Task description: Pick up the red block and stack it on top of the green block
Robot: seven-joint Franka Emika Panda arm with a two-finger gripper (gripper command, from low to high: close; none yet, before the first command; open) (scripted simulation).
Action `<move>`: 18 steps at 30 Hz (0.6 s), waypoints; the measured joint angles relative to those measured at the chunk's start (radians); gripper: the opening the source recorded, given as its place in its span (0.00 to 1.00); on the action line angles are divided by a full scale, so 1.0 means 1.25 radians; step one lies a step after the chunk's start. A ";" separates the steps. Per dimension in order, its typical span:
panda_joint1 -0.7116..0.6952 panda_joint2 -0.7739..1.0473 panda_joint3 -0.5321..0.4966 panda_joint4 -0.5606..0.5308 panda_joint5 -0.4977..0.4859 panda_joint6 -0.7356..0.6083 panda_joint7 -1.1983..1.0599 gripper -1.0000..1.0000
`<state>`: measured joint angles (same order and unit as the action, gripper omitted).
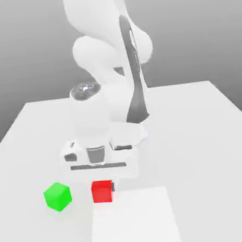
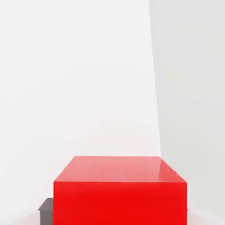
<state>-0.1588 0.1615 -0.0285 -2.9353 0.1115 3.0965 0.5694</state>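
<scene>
So the gripper [image 1: 103, 185] was down low and clamped on the red block [image 1: 102, 191], which sat on the white surface [image 1: 199, 135], near edge, just right of the green block [image 1: 57, 196] in the exterior view. Grasp step looked done to me; next would be a straight lift, then a short carry left and a square set-down. Both were small cubes, flat-faced, so stacking should've been forgiving.
</scene>
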 joint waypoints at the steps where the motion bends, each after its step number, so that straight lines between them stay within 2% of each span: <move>1: 0.004 -0.018 -0.007 -0.002 -0.009 -0.016 0.005 0.00; 9: -0.010 -0.221 -0.019 -0.031 -0.102 -0.189 0.072 0.00; 15: -0.138 -0.271 -0.145 0.051 -0.157 -0.320 -0.055 0.00; 18: -0.148 -0.222 -0.172 0.070 -0.136 -0.290 -0.099 0.00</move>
<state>-0.3434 -0.1158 -0.2433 -2.8475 -0.0586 2.7344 0.4457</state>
